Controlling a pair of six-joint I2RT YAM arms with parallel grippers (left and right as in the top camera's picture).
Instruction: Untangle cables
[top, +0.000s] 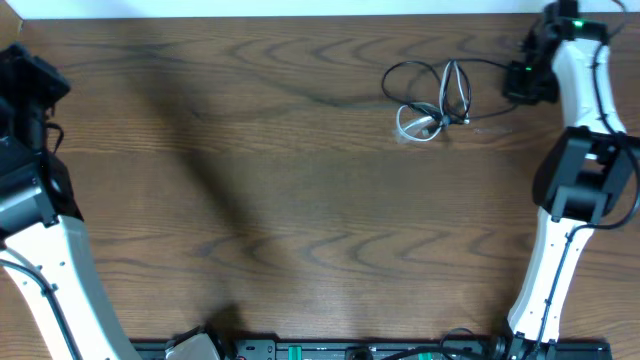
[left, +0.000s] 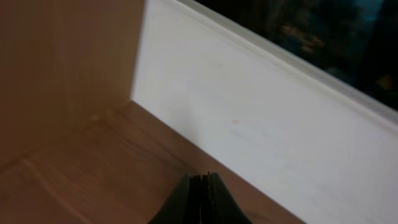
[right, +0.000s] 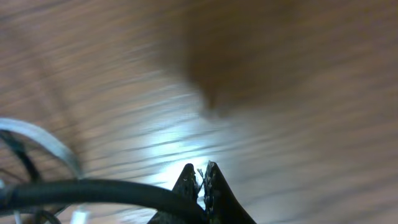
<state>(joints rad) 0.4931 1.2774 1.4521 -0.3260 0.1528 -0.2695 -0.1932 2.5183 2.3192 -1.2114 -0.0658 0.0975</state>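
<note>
- As I watch from the remote station, the cables (top: 430, 100) lie in one tangled bunch on the far right part of the wood counter (top: 250, 180). Black loops are laid over a white cord (top: 415, 127).
- The right end effector (right: 202, 179) hangs just to the right of the bunch, tips pressed together. In its wrist view a blurred black cord (right: 93, 191) runs right up to the tips. I cannot tell whether it is nipped between them or only lying alongside.
- From above, two black strands lead out of the bunch toward that end effector.
- The left end effector (left: 202, 190) is well apart from the cables, at the counter's far left side. Its tips are pressed together on nothing, and it faces a white board (left: 261, 124) that meets a wooden panel (left: 62, 62).
</note>
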